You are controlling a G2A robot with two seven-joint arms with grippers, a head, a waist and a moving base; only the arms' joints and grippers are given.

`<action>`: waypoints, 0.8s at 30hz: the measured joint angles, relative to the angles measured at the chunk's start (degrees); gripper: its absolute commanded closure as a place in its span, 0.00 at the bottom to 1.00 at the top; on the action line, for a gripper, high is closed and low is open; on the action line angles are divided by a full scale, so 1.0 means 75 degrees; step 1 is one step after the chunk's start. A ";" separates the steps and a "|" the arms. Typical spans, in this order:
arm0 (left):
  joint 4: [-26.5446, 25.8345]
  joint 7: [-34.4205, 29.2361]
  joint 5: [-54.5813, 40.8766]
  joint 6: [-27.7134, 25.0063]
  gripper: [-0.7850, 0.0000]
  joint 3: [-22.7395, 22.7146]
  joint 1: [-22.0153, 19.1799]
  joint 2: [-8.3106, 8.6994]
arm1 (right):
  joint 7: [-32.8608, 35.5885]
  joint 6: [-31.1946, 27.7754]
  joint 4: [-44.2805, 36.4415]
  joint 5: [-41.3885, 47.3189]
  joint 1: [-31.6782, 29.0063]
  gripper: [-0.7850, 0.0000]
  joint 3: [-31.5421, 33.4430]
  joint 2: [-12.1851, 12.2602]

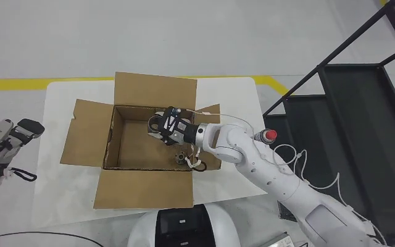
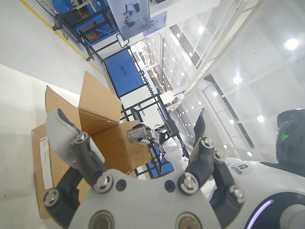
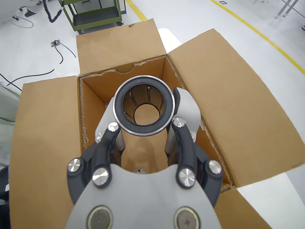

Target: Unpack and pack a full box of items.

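**Right gripper pinching the metal cylinder over the open box**

From the top view, we are seeing the cardboard box [image 1: 154,89] sitting open on the white table [image 1: 68,92], all four flaps folded outward. The right gripper [image 1: 165,126] is hanging over the box's far half, inside the line of its walls. A small round part [image 1: 181,158] is lying on the box floor by the near wall. The left gripper [image 1: 17,133] is resting well apart from the box, past the table's left edge.

In the left wrist view, we are looking along the left gripper [image 2: 128,117], whose fingers [image 2: 59,125] are spread wide with nothing between them. Farther off, the metal cylinder [image 2: 135,134] is showing above the box [image 2: 100,106], clamped in the other arm's gripper.

In the right wrist view, the right gripper [image 3: 145,110] is pinching the metal cylinder [image 3: 118,107] between its two fingers [image 3: 189,110], one pressing on each side of its round wall. The cylinder is hollow (we are seeing straight through its bore to the cardboard below), with its open end facing the camera, and it is hanging above the box [image 3: 228,91] interior.
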 measured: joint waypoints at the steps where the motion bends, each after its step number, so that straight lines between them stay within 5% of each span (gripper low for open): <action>1: 0.0000 0.0000 0.0000 0.0000 0.00 0.0000 0.0000 0.0000 | -0.0056 0.0013 0.0276 0.0040 0.0185 1.00 -0.0173 -0.0091; 24: 0.0000 0.0000 0.0000 0.0000 0.00 0.0000 0.0000 0.0000 | -0.0277 -0.0083 0.4305 0.0054 0.1920 1.00 -0.2467 -0.1846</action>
